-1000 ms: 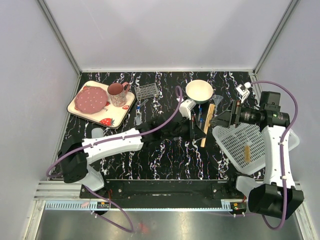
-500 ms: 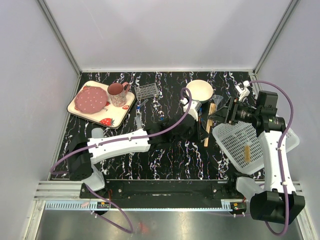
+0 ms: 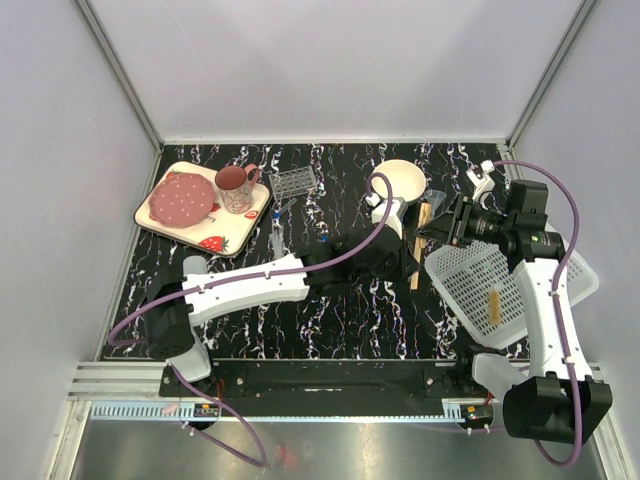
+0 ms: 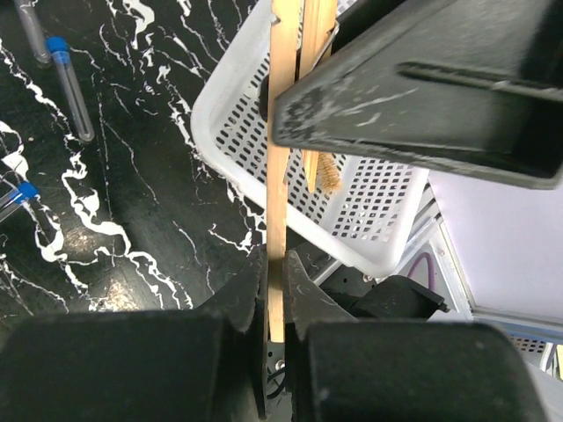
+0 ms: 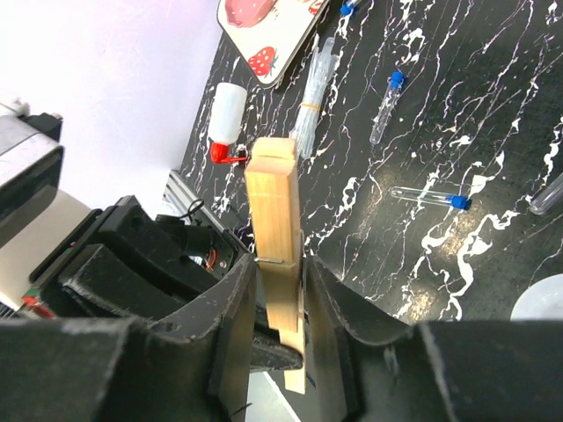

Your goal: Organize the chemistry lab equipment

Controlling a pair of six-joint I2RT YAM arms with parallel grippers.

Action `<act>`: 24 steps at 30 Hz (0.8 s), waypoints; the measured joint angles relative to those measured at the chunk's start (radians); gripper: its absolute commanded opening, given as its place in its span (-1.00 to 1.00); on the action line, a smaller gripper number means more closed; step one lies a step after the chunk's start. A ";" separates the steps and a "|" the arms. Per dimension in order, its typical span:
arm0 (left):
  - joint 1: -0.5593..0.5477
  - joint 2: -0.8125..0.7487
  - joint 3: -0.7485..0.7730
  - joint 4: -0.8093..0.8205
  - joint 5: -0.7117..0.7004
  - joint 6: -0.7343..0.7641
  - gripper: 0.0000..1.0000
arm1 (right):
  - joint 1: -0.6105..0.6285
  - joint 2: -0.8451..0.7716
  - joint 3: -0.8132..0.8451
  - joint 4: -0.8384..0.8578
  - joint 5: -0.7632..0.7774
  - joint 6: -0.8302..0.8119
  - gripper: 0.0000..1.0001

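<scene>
A tan wooden stick [image 3: 417,252] hangs above the table between both grippers, just left of the white basket [image 3: 520,262]. My left gripper [image 4: 275,290] is shut on its lower end [image 4: 281,176]. My right gripper [image 5: 281,272] reaches in from the basket side, and its jaws press both faces of the same wooden stick [image 5: 273,202]. Another short wooden piece [image 3: 493,303] lies in the basket. Blue-capped tubes [image 5: 383,109] and clear pipettes [image 5: 312,83] lie on the black marbled table. A clear funnel [image 3: 436,196] stands by the cream bowl [image 3: 400,178].
A tube rack [image 3: 293,182] stands at the back centre. The tray at the back left holds a pink mug [image 3: 238,188] and a dotted plate [image 3: 183,198]. A small red-tipped bottle [image 5: 227,114] lies near the left arm's base. The basket [image 4: 369,202] overhangs the table's right edge.
My left arm has held the wooden stick nearly still beside the right gripper. The right gripper's jaws have closed in from wide open onto the stick.
</scene>
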 measured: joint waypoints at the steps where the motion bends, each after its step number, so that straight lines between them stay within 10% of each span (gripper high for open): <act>1: -0.002 0.002 0.008 -0.002 -0.001 0.000 -1.00 | 0.002 0.002 0.000 0.001 0.000 0.001 -0.31; 15: -0.006 0.025 0.046 -0.027 -0.007 0.001 -0.97 | 0.011 0.029 -0.009 0.005 0.020 -0.005 -0.95; 24: -0.009 0.008 0.003 0.049 0.016 0.027 0.25 | 0.011 -0.026 -0.020 0.004 0.024 -0.016 -1.00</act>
